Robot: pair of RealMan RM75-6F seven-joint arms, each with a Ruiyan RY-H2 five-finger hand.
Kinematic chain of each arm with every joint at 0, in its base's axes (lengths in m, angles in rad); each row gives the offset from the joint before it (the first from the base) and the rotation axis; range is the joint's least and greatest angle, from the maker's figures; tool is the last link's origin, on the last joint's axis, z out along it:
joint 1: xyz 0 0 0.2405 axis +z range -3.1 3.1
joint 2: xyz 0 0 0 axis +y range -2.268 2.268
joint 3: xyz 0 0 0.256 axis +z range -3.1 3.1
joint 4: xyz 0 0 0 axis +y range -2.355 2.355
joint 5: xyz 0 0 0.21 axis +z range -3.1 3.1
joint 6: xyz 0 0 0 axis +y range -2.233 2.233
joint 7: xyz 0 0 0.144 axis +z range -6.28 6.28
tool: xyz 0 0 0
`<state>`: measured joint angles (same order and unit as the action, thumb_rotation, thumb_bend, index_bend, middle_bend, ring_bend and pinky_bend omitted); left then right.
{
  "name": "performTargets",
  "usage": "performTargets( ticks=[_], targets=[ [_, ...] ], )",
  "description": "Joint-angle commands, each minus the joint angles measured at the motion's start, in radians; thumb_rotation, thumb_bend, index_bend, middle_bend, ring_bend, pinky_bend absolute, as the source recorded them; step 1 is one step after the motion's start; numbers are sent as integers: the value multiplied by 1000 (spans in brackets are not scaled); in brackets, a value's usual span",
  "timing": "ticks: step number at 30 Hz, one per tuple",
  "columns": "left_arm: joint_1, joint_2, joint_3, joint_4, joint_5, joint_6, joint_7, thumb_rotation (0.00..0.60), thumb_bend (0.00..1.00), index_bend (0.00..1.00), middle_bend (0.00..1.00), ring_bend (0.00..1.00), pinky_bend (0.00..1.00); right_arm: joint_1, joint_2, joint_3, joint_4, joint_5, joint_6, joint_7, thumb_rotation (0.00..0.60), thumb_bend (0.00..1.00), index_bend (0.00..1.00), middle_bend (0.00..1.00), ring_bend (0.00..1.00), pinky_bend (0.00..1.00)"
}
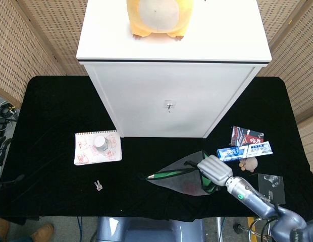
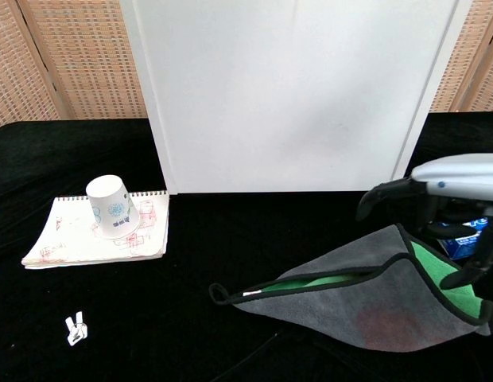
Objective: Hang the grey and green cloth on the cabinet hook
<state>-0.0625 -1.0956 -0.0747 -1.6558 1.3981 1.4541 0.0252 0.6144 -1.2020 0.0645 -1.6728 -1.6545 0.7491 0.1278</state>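
Hovering open-fingered over the cloth [image 2: 374, 294] at lower right, the right hand [image 2: 445, 207] readies a grasp, the hook [image 1: 168, 106] waiting on the cabinet [image 1: 171, 101] above.

No legible text; blue toothpaste box [image 1: 245, 150] lettering too small to read.

Open tabletop [image 1: 146, 151] lies between cloth [image 1: 184, 176] and cabinet hook [image 1: 168, 106].

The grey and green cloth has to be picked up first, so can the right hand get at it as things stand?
Probably yes: the right hand hovers over the cloth at its green end, fingers apart, with nothing between them.
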Motion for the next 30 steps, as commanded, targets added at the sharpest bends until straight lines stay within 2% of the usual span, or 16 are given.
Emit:
performTargets(
  ticks=[1, 5, 10, 20, 24, 30],
  targets=[
    [-3, 1, -2, 4, -5, -6, -5, 600, 0, 0, 0, 0, 0, 107, -117, 46, 54, 194, -160, -113, 600, 0, 208, 975, 965, 1000],
    [-6, 2, -4, 10, -14, -14, -12, 600, 0, 0, 0, 0, 0, 143, -179, 53, 90, 320, -197, -210, 600, 0, 192, 975, 965, 1000],
    [-10, 1, -3, 12, -17, -20, -10, 600, 0, 0, 0, 0, 0, 185, -219, 36, 97, 464, -209, -328, 600, 0, 167, 975, 965, 1000],
    [-11, -2, -1, 10, -16, -17, -4, 600, 0, 0, 0, 0, 0, 227, -277, -17, 119, 603, -150, -468, 600, 4, 183, 974, 965, 1000],
    [-11, -2, 1, 8, -15, -17, -2, 600, 0, 0, 0, 0, 0, 238, -286, -29, 122, 632, -141, -491, 600, 72, 195, 974, 965, 1000],
    [-11, -1, 1, 9, -15, -16, -4, 600, 0, 0, 0, 0, 0, 244, -307, -45, 133, 660, -109, -518, 600, 246, 280, 973, 965, 1000]
  ],
)
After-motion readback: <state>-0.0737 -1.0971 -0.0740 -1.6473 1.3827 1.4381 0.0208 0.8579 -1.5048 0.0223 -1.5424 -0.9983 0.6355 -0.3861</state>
